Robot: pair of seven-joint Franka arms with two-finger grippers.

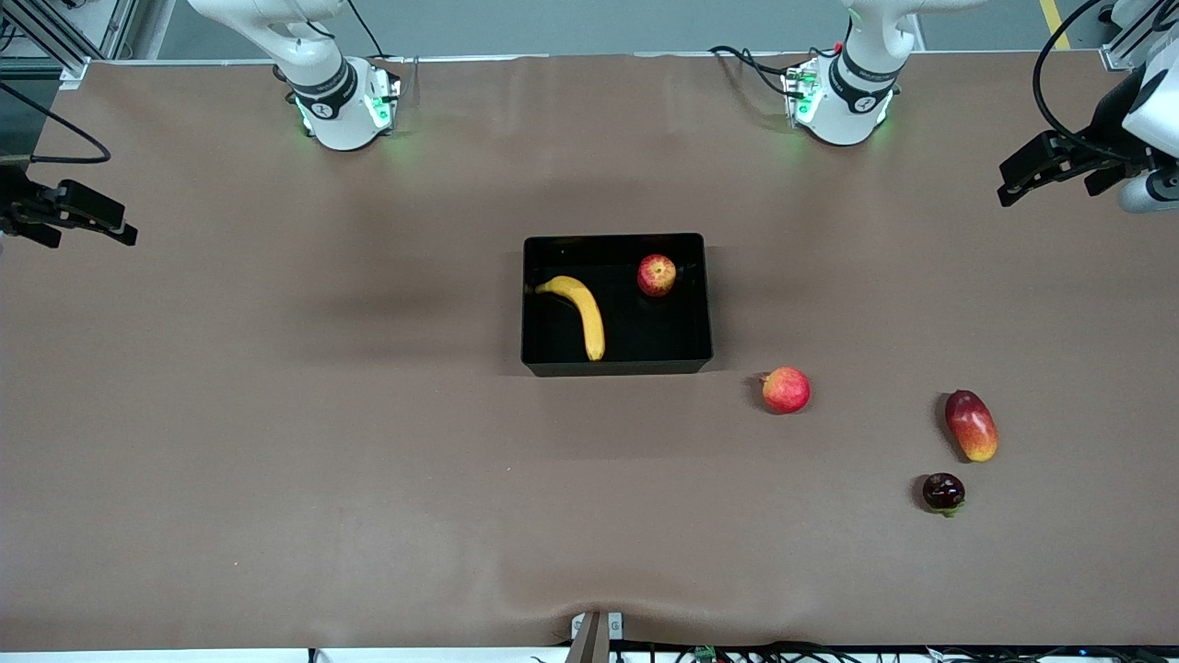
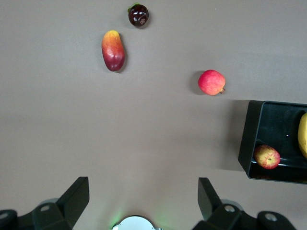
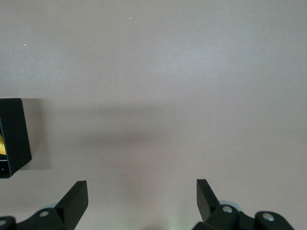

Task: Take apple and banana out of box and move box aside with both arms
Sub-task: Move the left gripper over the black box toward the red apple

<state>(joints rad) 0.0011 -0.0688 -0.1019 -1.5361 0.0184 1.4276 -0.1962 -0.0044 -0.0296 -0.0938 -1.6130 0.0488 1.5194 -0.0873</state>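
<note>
**Banana and one apple in box; both claws up, open, empty**

Nearest the front camera, toward the left arm's end of the surface (image 1: 276, 479): dark fruit (image 1: 943, 492), alone, upright, small green bit at its base. Just farther from the camera: mango (image 1: 972, 424), lying on its side, near the dark fruit, not touching. Farther again and more toward the middle: loose pomegranate (image 1: 786, 389), on bare brown cloth, just outside the box's nearest corner on the left arm's side, apart from it.

Mid-surface: box (image 1: 707, 304), black, glossy, low walls, sitting flat. Inside: banana (image 1: 580, 311), lying curved along the floor on the right arm's side, stem end farther from the camera. Also inside: apple (image 1: 657, 274), in the corner farthest from the camera on the left arm's side, apart from the banana.

Left claw (image 1: 1036, 180): raised over the surface edge at the left arm's end, fingers spread wide, nothing held. Left wrist view looking down on all the fruit plus one end of the box.

Right claw (image 1: 83, 221): raised over the edge at the right arm's end, fingers spread wide, nothing held. Right wrist view: bare cloth, only a box corner showing.
</note>
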